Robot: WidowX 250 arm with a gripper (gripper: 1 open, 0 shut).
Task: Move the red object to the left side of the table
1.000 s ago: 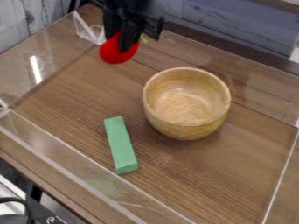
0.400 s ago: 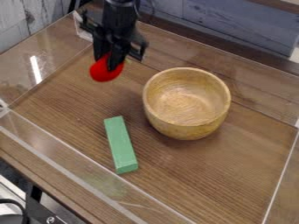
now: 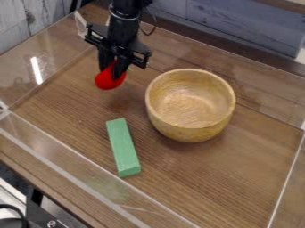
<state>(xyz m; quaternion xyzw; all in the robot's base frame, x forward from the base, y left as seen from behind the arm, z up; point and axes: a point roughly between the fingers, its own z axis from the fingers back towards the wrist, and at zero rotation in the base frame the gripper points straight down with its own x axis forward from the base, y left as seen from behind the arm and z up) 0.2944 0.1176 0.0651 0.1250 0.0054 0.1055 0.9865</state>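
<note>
We start with the desk (image 3: 71, 116): dark wood grain, fenced by low clear walls, bare along its left stretch. That bare stretch is where we want to finish.

The wooden bowl (image 3: 191, 104) sits right of centre, the largest thing here. We keep the arm on its left flank so nothing brushes the rim.

The arm comes in from the top edge, pointing steeply down. Its claw (image 3: 116, 67) is closed on the red object (image 3: 110, 78), which shows below the jaws at upper left of centre, well apart from the bowl.

The green block (image 3: 123, 148) lies flat nearer the front, below the fruit in the picture and apart from it. It is no obstacle if we set down where we are or further left.

The red object is small and round, so it may roll once freed. From this angle we cannot tell whether it already touches the wood or hangs just above it; the shadow suggests very close.

How we would do it well:
- lower slowly until the fruit rests on the wood
- part the jaws only then, gently
- lift straight up, no sideways drag
- stay off the left wall, so a small roll stays on the desk
</note>
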